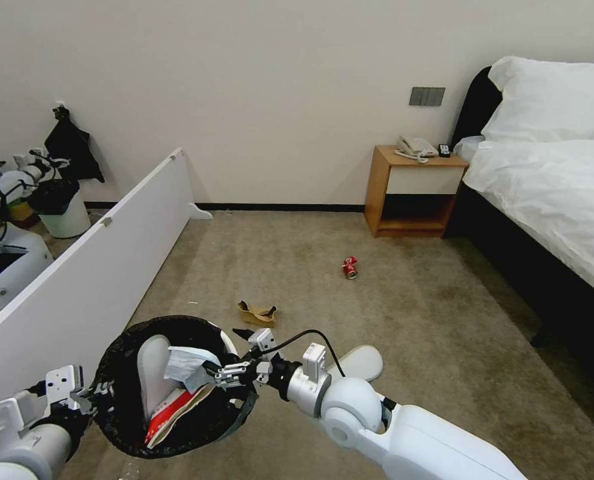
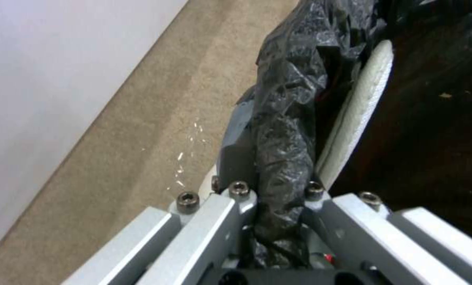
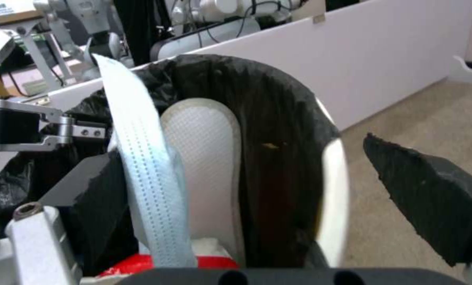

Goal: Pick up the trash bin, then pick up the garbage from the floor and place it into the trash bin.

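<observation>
The trash bin (image 1: 120,360), black-bagged, hangs low on the left, and my left gripper (image 1: 87,397) is shut on its rim; bag plastic (image 2: 286,158) is pinched between the fingers. My right gripper (image 1: 227,373) is open over the bin's far rim, its fingers (image 3: 431,198) wide apart. A pale blue face mask (image 1: 187,365) rests against one finger, a pale strip (image 3: 146,178) trailing down into the bin. Inside stand a white slipper (image 1: 151,373) and a red-white carton (image 1: 170,410). On the carpet lie torn brown cardboard (image 1: 257,312), a crushed red can (image 1: 350,267) and another white slipper (image 1: 360,362), partly behind my right arm.
A long white board (image 1: 97,267) runs along the left. Behind it stand another robot and a cream-white bucket (image 1: 67,217). A wooden bedside table (image 1: 417,193) and a bed (image 1: 550,193) fill the right. Open carpet lies between.
</observation>
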Robot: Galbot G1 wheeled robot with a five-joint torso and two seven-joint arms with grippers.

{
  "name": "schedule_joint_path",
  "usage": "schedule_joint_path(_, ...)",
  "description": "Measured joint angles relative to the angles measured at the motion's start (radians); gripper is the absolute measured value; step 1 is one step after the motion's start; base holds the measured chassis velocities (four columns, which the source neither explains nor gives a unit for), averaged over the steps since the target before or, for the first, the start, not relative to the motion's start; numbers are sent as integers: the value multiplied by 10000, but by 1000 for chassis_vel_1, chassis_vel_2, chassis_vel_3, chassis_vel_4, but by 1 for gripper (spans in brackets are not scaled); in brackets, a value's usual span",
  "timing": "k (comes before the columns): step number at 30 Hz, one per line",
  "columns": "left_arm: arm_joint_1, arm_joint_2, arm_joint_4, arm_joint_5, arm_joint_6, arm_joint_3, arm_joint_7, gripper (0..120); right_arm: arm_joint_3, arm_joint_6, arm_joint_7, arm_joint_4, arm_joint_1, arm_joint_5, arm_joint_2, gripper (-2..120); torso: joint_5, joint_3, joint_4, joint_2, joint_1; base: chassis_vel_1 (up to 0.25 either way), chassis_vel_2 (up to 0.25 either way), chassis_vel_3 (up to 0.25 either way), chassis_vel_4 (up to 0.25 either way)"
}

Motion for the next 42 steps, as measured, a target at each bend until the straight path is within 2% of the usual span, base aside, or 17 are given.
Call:
schedule_joint_path(7, 14, 50, -89, -38, 3, 8, -72, 1, -109, -38, -168, -287, 30, -1304, -222, 100, 0, 0, 0, 0, 0, 0, 0, 0, 0)
schedule_joint_path(10, 22, 64, -90, -55, 4, -3, -77, 1, -154, -56, -281, -316, -49, -1417, -372, 100, 1, 0, -1, 0, 0, 0, 0, 0, 0)
schedule_joint_path(20, 87, 131, -107, -206, 12, -27, -93, 1, -445, -107, -541, -344, -406, -1582, -810, 100, 0, 0, 0, 0, 0, 0, 0, 0, 0)
schedule_joint_path(34, 237, 607, -83, -766, 14, -106, -292, 1, -713, -135, -558, -234, -578, -1537, -1080, 100, 1, 0, 1, 0, 0, 0, 0, 0, 0)
schedule_joint_path(42, 153, 700, -17, -891, 15, -164, -368, 1, -817, -154, -530, 41, -746, -1499, -1246, 100, 1, 0, 0, -1, 0, 0, 0, 0, 0)
